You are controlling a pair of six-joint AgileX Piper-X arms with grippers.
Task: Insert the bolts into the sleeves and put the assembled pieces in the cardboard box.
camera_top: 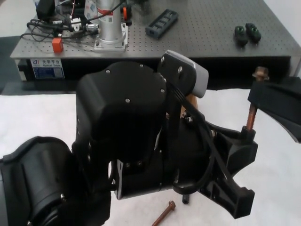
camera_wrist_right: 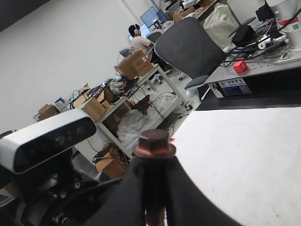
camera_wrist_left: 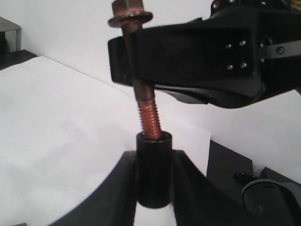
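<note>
Two parts are held one above the other over the white-covered worktop point(camera_top: 37, 117). A copper-coloured bolt point(camera_wrist_left: 148, 115) is gripped upright, just under its flanged hexagonal head, by the closed fingers of the right gripper point(camera_wrist_left: 134, 56). Its shank is smooth above and threaded below, and the threaded tip is set just inside the mouth of a short black sleeve point(camera_wrist_left: 153, 155). The sleeve, a smooth matt tube, is clamped upright between the fingers of the left gripper point(camera_wrist_left: 153, 183). Most of the shank is outside the sleeve. A second bolt point(camera_top: 164, 214) is seen lying on the worktop near the left arm. The fit looks close, so the thread could be caught on the rim if the bolt is tilted. If it is pushed off-axis, the sleeve could be twisted in its hold or the bolt forced to slip through the fingers.
</note>
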